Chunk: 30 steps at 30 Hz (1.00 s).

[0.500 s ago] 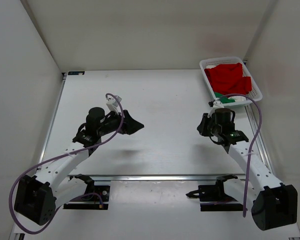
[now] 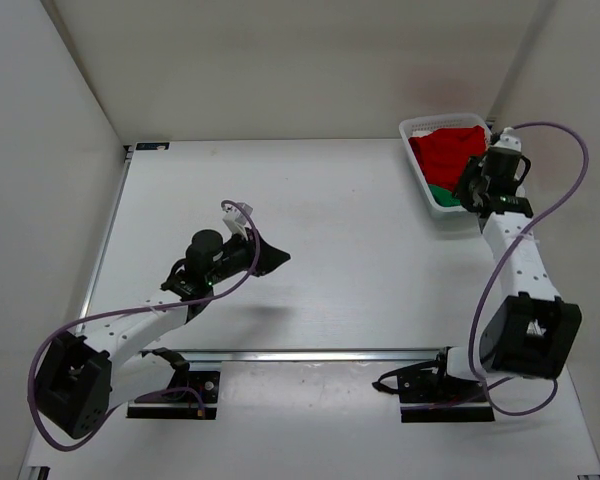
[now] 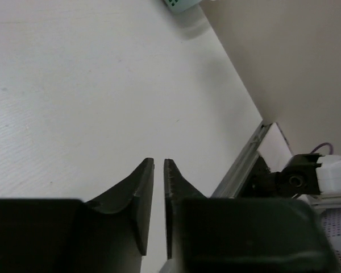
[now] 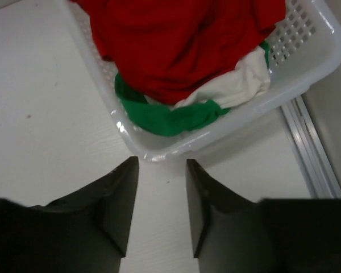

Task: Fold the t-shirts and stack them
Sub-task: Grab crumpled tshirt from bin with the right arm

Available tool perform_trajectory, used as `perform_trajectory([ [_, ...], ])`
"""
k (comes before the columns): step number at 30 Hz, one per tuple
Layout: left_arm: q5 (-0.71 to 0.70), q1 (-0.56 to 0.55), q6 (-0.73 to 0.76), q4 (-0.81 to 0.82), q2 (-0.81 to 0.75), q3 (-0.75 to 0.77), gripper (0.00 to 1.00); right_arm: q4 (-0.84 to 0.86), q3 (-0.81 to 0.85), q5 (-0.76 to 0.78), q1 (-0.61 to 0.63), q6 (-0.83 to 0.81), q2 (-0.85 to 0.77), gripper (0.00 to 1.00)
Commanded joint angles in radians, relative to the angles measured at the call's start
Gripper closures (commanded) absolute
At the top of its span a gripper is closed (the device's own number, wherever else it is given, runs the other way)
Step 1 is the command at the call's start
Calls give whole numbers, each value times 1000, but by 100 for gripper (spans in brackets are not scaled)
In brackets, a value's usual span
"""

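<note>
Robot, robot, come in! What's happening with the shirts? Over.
Left gripper barely open, empty, over table. Right gripper open, empty, hovering beside basket. Red t-shirt, white t-shirt, green t-shirt bunched in basket, unfolded. Nothing in the way.

Surface: white table [image 2: 320,200], edged by a metal rail [image 4: 314,154] on its right side | Load: one white mesh basket [image 4: 159,149] is set directly on it (far right corner, just beside that rail)
</note>
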Motion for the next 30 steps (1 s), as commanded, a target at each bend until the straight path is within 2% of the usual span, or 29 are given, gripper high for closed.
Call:
perform_trajectory([
  [1, -25, -15, 2, 75, 0, 2, 68, 64, 124, 60, -9, -67, 139, 59],
  [6, -38, -30, 8, 80, -5, -8, 55, 64, 342, -10, -93, -51, 348, 45],
  [10, -35, -27, -3, 81, 8, -18, 49, 48, 445, -44, -133, -12, 496, 42],
  [19, 8, 11, -47, 132, 21, -35, 46, 109, 604, -317, -179, 105, 686, 45],
  [23, 6, 8, -50, 136, 13, -41, 46, 165, 603, -398, -188, 137, 718, 45],
  [27, 9, 18, -58, 144, 14, -52, 47, 173, 632, -440, -200, 162, 754, 60],
  [30, 6, 21, -58, 144, 10, -44, 48, 127, 701, -463, -213, 163, 775, 93],
])
